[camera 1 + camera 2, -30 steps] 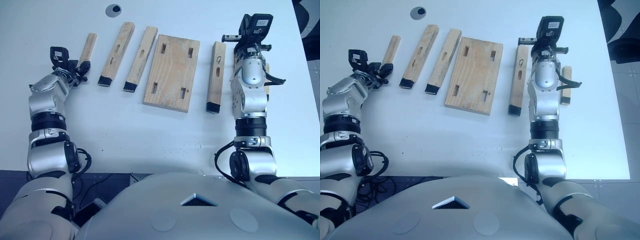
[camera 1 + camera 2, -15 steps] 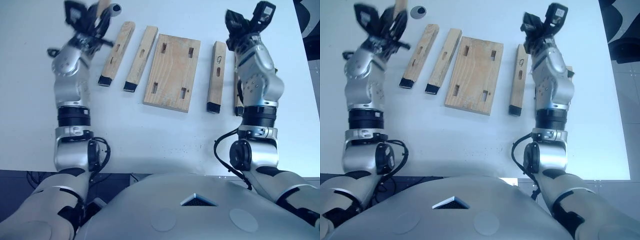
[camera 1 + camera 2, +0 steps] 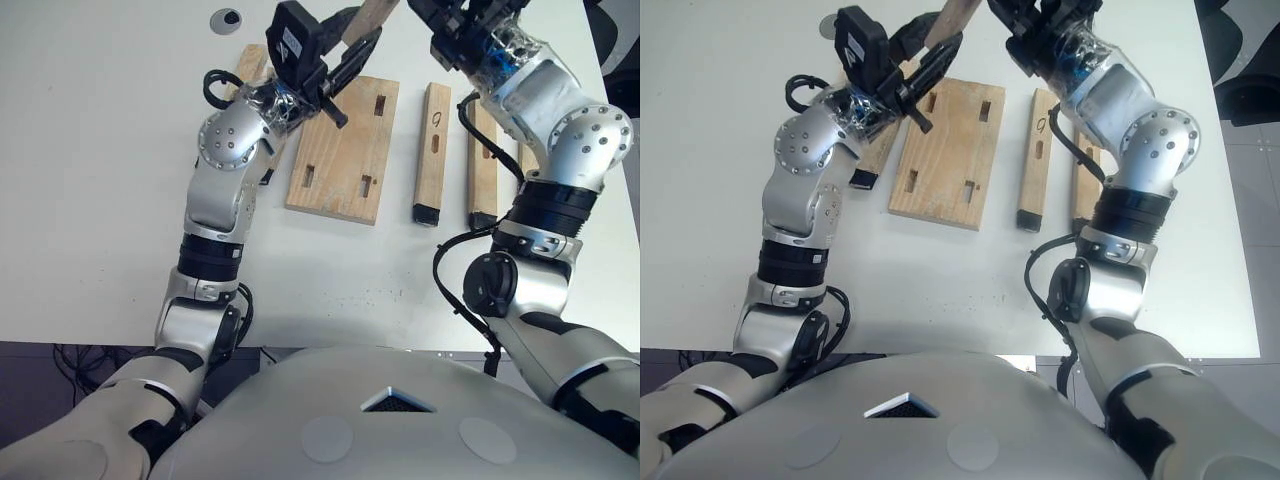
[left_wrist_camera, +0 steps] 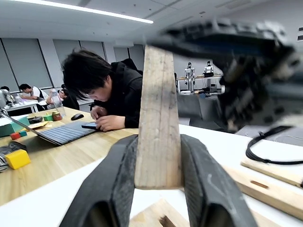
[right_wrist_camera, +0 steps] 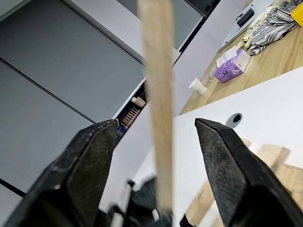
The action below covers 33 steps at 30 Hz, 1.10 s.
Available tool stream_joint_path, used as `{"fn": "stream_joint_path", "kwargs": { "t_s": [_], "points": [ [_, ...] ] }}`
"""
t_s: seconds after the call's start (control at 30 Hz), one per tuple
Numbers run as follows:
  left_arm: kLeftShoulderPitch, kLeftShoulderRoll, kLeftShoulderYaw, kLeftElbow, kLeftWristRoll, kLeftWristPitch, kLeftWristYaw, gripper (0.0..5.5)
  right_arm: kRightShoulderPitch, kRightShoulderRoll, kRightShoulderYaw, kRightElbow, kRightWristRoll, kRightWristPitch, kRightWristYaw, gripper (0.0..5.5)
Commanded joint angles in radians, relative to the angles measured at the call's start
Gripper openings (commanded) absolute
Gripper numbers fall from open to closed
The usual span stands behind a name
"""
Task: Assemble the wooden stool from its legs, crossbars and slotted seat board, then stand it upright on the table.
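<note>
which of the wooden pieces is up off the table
The short plain wooden crossbar, clamped in the left gripper above the slotted seat board; the black-tipped legs lie flat.

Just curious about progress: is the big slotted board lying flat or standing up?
Flat: the seat board lies on the table, its slots facing up and empty.

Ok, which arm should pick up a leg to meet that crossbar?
Right, probably. The left gripper is shut on the crossbar above the seat board. The right gripper is open around the crossbar, not yet gripping it, and two legs lie on the table beside its arm.
</note>
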<state>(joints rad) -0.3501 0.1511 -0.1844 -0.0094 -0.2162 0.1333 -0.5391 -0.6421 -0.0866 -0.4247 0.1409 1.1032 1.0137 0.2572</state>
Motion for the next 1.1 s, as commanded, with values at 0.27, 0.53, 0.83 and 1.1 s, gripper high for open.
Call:
{"fn": "stream_joint_path", "kwargs": {
  "t_s": [0.27,0.53,0.83,1.1],
  "points": [
    [0.032,0.009,-0.003,0.007,0.024,0.000,0.009,1.23,-0.057,-0.041,-0.058,0.087,0.056,0.010,-0.076,1.19],
    [0.024,0.030,0.047,0.004,0.007,0.041,0.022,1.95,0.006,0.008,-0.010,-0.002,-0.125,-0.206,-0.133,0.40],
    [-0.002,0.131,0.143,0.011,0.035,0.167,0.082,2.98,0.266,-0.017,-0.075,-0.128,-0.559,-0.731,-0.351,0.40],
    [-0.020,0.102,0.303,0.111,0.054,0.085,0.289,1.96,0.330,-0.090,-0.019,-0.188,-0.529,-0.583,-0.256,0.40]
  ]
}}
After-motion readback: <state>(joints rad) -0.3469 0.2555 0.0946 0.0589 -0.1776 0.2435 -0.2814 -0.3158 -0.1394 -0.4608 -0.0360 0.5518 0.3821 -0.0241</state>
